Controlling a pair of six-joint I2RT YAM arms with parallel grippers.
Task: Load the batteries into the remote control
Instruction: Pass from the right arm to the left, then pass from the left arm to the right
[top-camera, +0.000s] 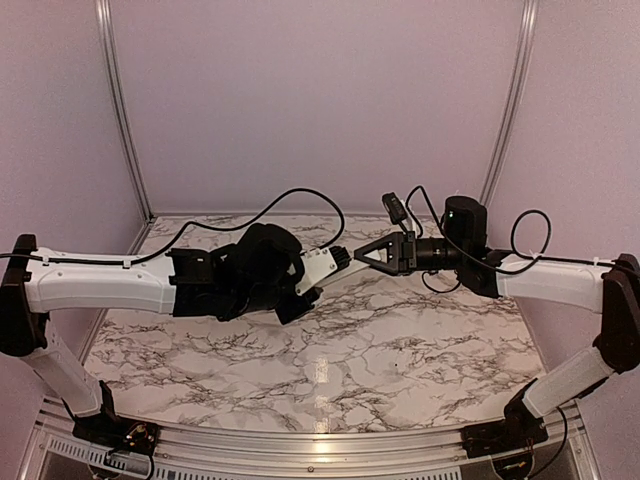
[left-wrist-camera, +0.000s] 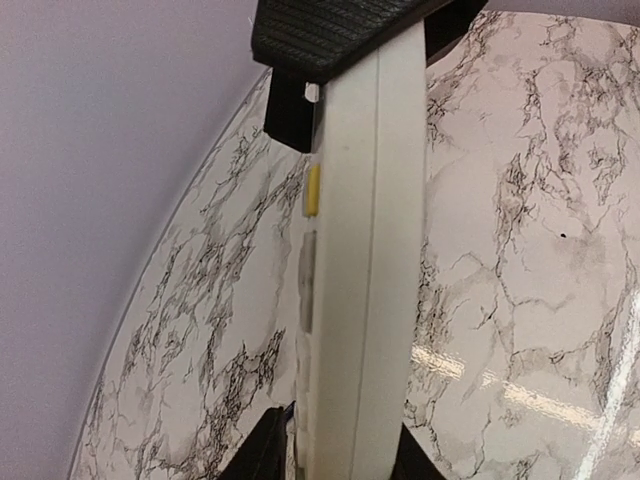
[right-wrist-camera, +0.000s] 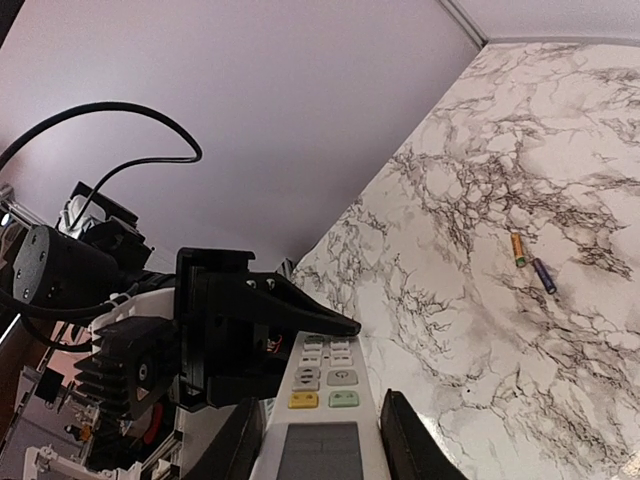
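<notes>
Remote control hangs in mid-air above the table, with the left gripper narrowed on one end and the right gripper clamped on the other. Recommend a single firm hold while the body is turned back-side up. Farther off, two batteries lie side by side on the marble.

clearance | remote control bridges left end effector and right end effector in mid-air, bars the centre | bench under and in front of it open | two batteries lie flat, just beside each other | walls box in left, back, right | cables loop above wrists
</notes>
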